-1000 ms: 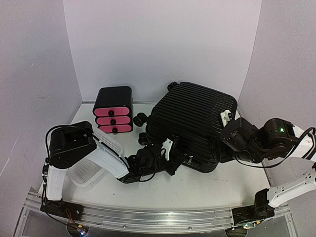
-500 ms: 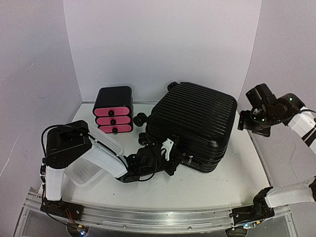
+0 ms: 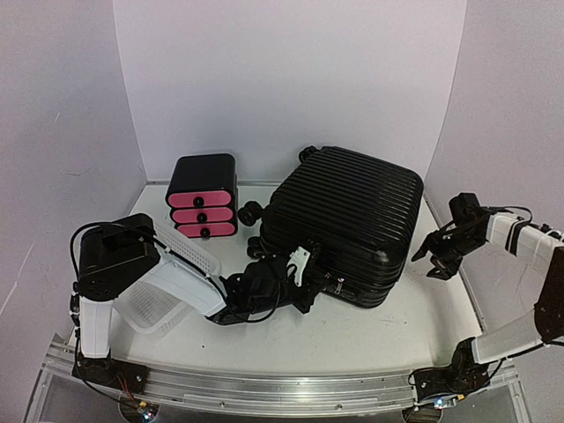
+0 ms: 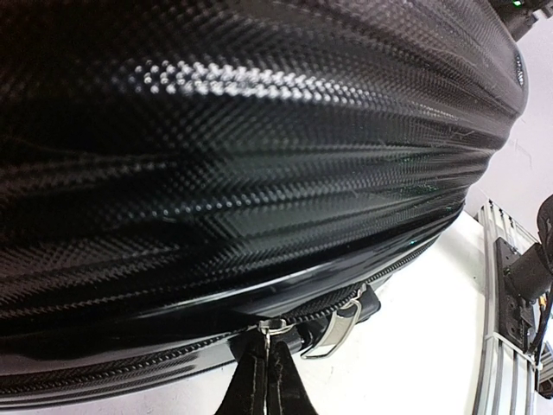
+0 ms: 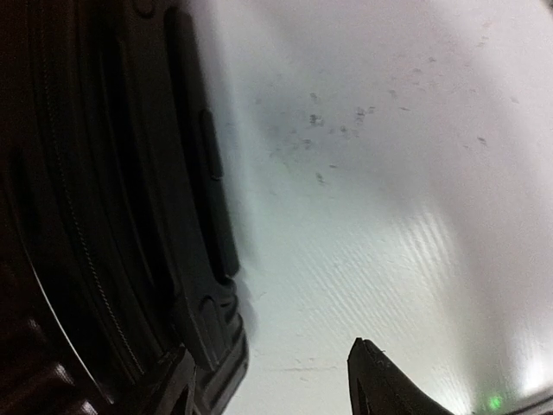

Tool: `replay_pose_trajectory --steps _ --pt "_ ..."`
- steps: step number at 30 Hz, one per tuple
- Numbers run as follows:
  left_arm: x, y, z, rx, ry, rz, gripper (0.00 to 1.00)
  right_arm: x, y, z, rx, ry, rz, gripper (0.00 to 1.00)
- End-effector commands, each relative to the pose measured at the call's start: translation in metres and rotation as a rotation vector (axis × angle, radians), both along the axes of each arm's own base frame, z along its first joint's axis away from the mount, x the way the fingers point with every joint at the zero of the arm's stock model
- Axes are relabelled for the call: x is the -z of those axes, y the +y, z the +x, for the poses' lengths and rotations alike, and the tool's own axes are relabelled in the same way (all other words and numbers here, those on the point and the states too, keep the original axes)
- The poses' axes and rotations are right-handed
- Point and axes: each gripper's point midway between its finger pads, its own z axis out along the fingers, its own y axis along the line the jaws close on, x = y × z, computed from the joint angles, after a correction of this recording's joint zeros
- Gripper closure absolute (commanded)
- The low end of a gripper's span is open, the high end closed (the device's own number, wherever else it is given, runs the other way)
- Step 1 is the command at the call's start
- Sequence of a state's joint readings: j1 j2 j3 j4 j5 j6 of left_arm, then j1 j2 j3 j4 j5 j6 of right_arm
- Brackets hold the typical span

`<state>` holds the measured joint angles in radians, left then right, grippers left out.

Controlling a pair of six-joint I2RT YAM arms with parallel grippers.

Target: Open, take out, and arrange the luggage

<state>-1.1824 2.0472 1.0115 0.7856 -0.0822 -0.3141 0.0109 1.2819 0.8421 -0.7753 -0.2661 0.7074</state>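
Luggage point(image 3: 344, 216) lying flat at centre frame, zipped shut. Left gripper point(image 4: 264, 373) pinched closed, apparently on a zipper pull point(image 4: 271, 326); right gripper point(image 3: 432, 262) spread open, holding nothing, right of the case. Draw the pull along the zip track, following the corner curve, never outward. One suitcase, two pulls, one three-drawer box point(image 3: 202, 196), one mesh basket point(image 3: 163, 310).
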Motion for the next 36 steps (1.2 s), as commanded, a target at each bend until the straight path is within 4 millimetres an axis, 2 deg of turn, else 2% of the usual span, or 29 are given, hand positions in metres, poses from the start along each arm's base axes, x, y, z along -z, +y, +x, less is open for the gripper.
replay_pose_trajectory --steps 1,4,11,19,23,26,30,31,36 --pt "-0.035 0.003 0.010 -0.046 -0.029 -0.065 1.00 -0.020 0.025 0.043 -0.047 -0.197 0.151 0.38" --pt "-0.036 0.002 0.010 -0.045 -0.030 -0.067 1.00 -0.009 0.021 0.046 -0.042 -0.184 0.129 0.39" --pt "-0.037 0.001 0.008 -0.040 -0.024 -0.068 1.00 0.017 0.024 0.058 -0.050 -0.192 0.143 0.49" --pt "-0.037 0.001 0.009 -0.043 -0.026 -0.063 1.00 0.050 0.018 0.055 -0.074 -0.160 0.093 0.50" --pt "-0.032 0.006 0.013 -0.074 -0.033 -0.043 1.00 0.066 0.003 0.039 -0.103 -0.073 -0.015 0.62" --pt "-0.025 0.018 0.020 -0.137 -0.041 0.001 1.00 0.072 0.000 0.028 -0.176 0.004 -0.056 0.72" --pt "-0.020 0.035 0.026 -0.188 -0.061 0.053 1.00 0.076 -0.003 0.018 -0.265 0.105 -0.087 0.90" --pt "-0.020 0.039 0.027 -0.197 -0.064 0.061 1.00 0.075 -0.003 0.017 -0.295 0.112 -0.093 0.98" --pt "-0.020 0.066 0.035 -0.243 -0.081 0.099 1.00 0.078 -0.010 0.001 -0.415 0.176 -0.147 1.00"
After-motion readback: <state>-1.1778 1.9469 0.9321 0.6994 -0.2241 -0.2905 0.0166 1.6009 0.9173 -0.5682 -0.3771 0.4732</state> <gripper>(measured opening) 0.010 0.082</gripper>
